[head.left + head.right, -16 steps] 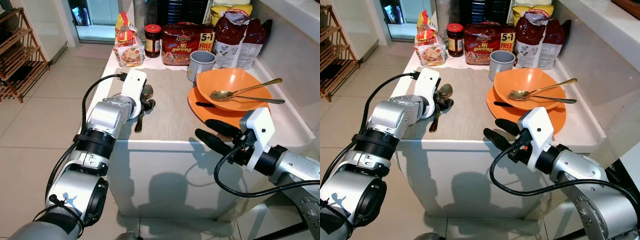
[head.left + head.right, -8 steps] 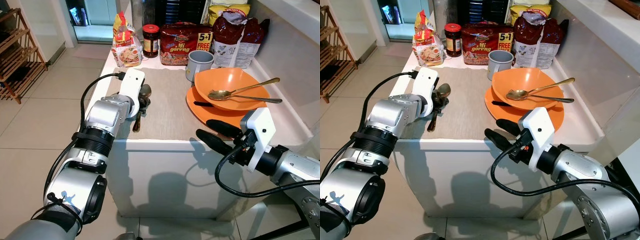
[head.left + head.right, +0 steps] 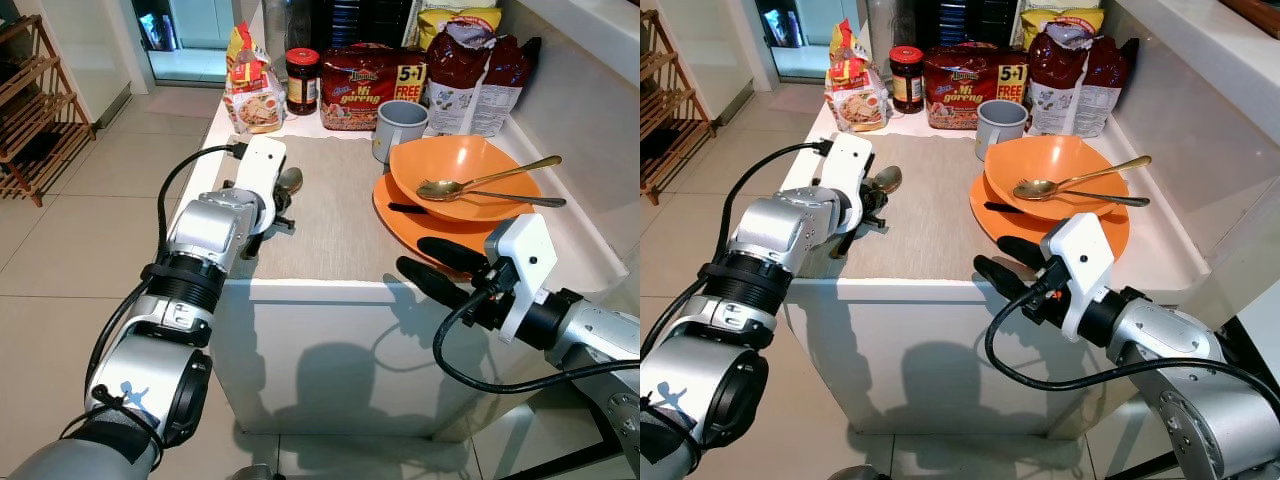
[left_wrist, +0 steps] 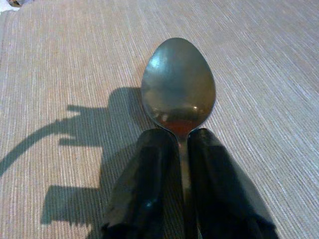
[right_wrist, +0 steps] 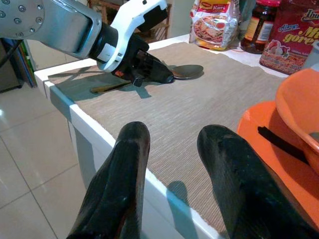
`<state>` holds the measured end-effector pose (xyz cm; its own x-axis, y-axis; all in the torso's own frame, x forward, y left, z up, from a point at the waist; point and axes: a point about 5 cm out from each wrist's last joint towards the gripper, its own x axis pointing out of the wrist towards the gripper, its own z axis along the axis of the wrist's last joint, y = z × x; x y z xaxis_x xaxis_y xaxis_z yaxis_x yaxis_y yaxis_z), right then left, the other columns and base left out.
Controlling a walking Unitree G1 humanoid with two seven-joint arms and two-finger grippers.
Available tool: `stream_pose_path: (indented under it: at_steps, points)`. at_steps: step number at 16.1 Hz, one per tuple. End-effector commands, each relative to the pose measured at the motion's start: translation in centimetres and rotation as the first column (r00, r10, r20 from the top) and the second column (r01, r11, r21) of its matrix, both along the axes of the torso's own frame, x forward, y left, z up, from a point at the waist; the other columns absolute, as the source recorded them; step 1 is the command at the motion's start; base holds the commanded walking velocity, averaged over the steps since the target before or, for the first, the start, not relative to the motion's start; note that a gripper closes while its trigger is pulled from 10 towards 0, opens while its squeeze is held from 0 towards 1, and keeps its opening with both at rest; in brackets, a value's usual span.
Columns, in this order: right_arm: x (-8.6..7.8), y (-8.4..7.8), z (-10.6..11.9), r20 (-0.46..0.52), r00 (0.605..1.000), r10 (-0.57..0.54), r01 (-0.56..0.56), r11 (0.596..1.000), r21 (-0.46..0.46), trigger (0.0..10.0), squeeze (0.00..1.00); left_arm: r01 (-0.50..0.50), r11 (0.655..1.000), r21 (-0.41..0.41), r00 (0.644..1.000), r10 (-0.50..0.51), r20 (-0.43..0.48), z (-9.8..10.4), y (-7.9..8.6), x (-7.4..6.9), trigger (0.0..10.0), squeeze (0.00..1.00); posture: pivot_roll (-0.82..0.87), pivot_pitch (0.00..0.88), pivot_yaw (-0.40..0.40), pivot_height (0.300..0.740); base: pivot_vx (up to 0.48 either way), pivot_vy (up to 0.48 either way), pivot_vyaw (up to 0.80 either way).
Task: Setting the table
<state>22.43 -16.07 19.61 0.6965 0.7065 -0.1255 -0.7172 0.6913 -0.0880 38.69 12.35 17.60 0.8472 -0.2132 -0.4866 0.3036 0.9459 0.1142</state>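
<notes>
The left pincer (image 4: 180, 149) is gripping the neck of the dark spoon (image 4: 178, 87) over the beige placemat (image 3: 330, 215), and since a second ago it is turning the spoon nearly in place, handle end swinging left toward 7 o'clock. The right pincer (image 5: 172, 149) is still hovering with fingers spread apart, holding nothing, at the counter (image 3: 320, 295) edge just beside the orange plate (image 3: 400, 225), whose orange bowl (image 3: 460, 175) is holding a gold spoon (image 3: 480, 183).

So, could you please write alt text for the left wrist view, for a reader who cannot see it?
The left gripper has its two black fingers closed on the neck of a metal spoon, whose bowl faces up just beyond the fingertips. Beneath lies a beige woven placemat, crossed by the gripper's shadow.
</notes>
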Motion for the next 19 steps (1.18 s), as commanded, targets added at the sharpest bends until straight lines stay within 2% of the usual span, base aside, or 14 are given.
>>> stream_pose_path:
  at_steps: [1,6,8,10,13,14,15,16,17,18,19]
  points:
    - [0.0,-0.4,0.1,0.011,1.0,-0.003,0.003,1.0,-0.013,10.0,0.0,-0.019,1.0,0.004,1.0,0.019,-0.009,0.2,0.2,0.1,0.0,0.0,-0.04,0.0,-0.006,0.74,0.0,0.0,0.0]
    - [0.2,-0.4,0.2,0.015,1.0,-0.006,0.007,1.0,-0.011,10.0,0.0,-0.02,0.995,-0.102,0.999,0.024,0.04,1.9,0.2,0.0,0.0,0.0,-0.03,0.0,-0.011,0.74,0.0,0.0,0.0]
    - [0.2,-0.4,0.2,0.018,1.0,-0.007,0.007,1.0,-0.009,10.0,0.0,-0.005,0.985,-0.174,0.999,0.014,0.05,2.6,-0.1,-0.2,0.0,0.0,-0.03,0.0,-0.011,0.74,0.0,0.0,0.0]
    - [0.2,-0.4,0.3,0.025,1.0,-0.014,0.014,1.0,-0.005,10.0,0.0,0.05,0.959,-0.281,0.991,-0.013,0.133,4.0,-0.6,-0.6,0.0,0.0,-0.02,0.0,-0.006,0.74,0.0,0.0,0.0]
    - [0.5,-0.4,0.7,0.068,0.995,-0.068,0.067,0.998,0.018,10.0,0.0,0.058,0.942,-0.33,0.958,0.04,0.284,6.0,0.1,-1.5,0.0,0.0,-0.03,0.0,0.014,0.74,0.0,0.0,0.0]
    - [0.9,-0.3,1.1,0.116,0.982,-0.149,0.141,0.988,0.069,10.0,0.0,0.061,0.944,-0.324,0.922,0.071,0.38,7.2,0.9,-2.6,0.0,0.0,-0.03,0.003,0.018,0.74,0.0,0.0,0.0]
    - [1.4,-0.2,1.6,0.164,0.944,-0.286,0.26,0.951,0.165,10.0,0.0,0.089,0.934,-0.345,0.829,0.123,0.545,8.5,1.7,-4.5,7.1,0.0,-0.03,0.006,0.022,0.74,0.0,0.0,0.0]
    - [1.4,-0.1,1.6,0.164,0.937,-0.309,0.277,0.942,0.19,10.0,0.0,0.087,0.93,-0.358,0.821,0.137,0.554,8.4,1.9,-4.9,10.0,0.0,-0.02,0.006,0.022,0.74,0.0,0.0,0.0]
    - [1.4,0.3,1.6,0.181,0.916,-0.357,0.318,0.924,0.212,10.0,0.0,0.1,0.919,-0.38,0.816,0.143,0.56,7.5,2.1,-6.3,10.0,0.0,-0.02,0.008,0.02,0.74,0.0,0.0,0.0]
    - [1.4,0.5,1.3,0.175,0.913,-0.367,0.326,0.918,0.224,10.0,0.0,0.085,0.927,-0.364,0.821,0.142,0.554,6.8,2.2,-6.9,10.0,0.0,-0.02,0.01,0.016,0.74,0.0,0.0,0.0]
    - [1.4,1.0,0.3,0.118,0.905,-0.409,0.368,0.891,0.266,10.0,0.0,0.062,0.96,-0.275,0.858,0.09,0.506,4.8,1.8,-8.6,10.0,0.0,0.0,0.014,0.001,0.74,-0.356,0.0,0.0]
